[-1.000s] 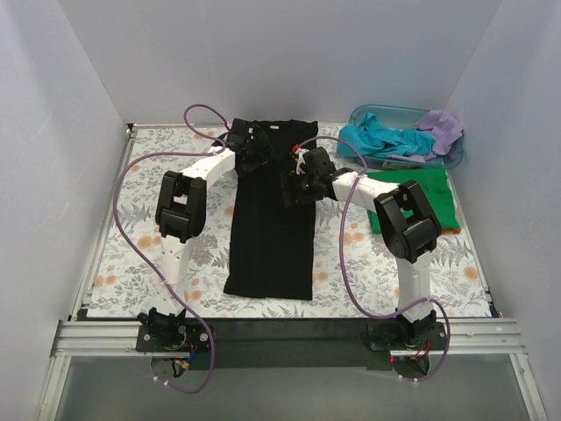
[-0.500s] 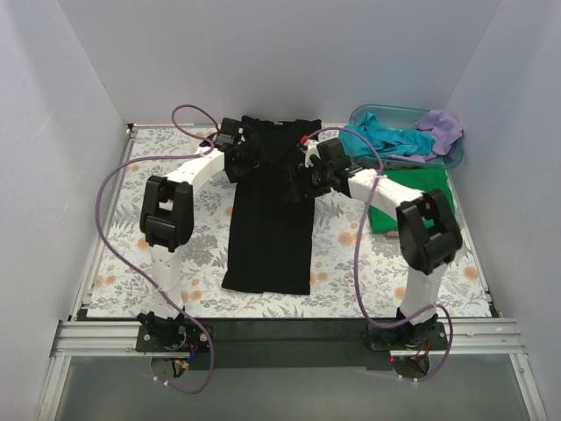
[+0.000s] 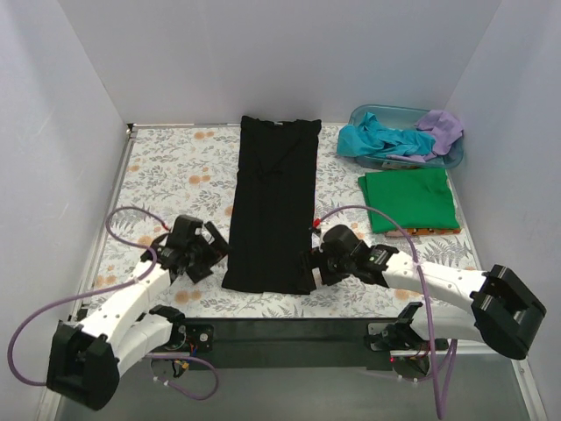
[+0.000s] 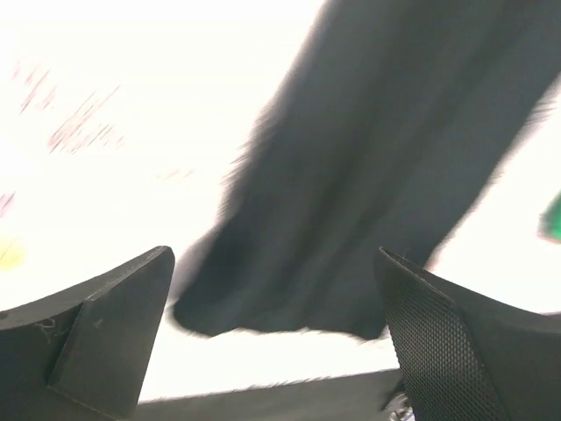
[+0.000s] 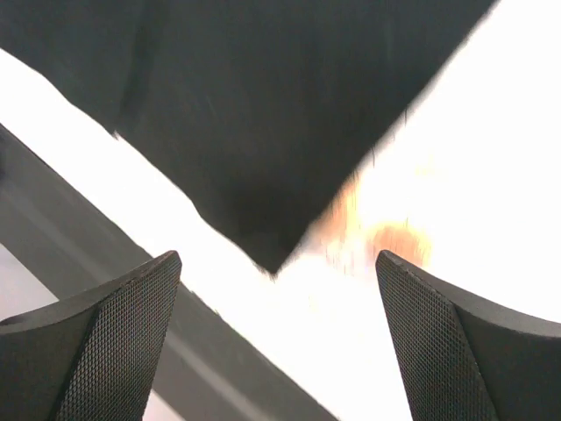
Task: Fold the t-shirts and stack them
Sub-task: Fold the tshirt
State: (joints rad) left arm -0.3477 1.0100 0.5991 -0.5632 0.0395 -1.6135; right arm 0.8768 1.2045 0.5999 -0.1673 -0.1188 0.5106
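The black t-shirt (image 3: 273, 202) lies flat in a long narrow strip down the middle of the table, sleeves folded in. My left gripper (image 3: 213, 254) is open and empty beside its near left corner; the hem shows between the jaws in the left wrist view (image 4: 351, 202). My right gripper (image 3: 313, 267) is open and empty at the near right corner, which shows in the right wrist view (image 5: 263, 132). A folded bright green t-shirt (image 3: 409, 200) lies at the right. Teal (image 3: 377, 140) and lilac (image 3: 443, 130) t-shirts are bundled in the tub.
The translucent blue tub (image 3: 456, 158) stands at the back right. The floral table cover (image 3: 166, 175) ends at a dark front rail (image 3: 289, 329). White walls close in the left, back and right sides.
Both grippers have let go of the black shirt's far end and swung back to its near corners. The shirt now lies stretched flat.
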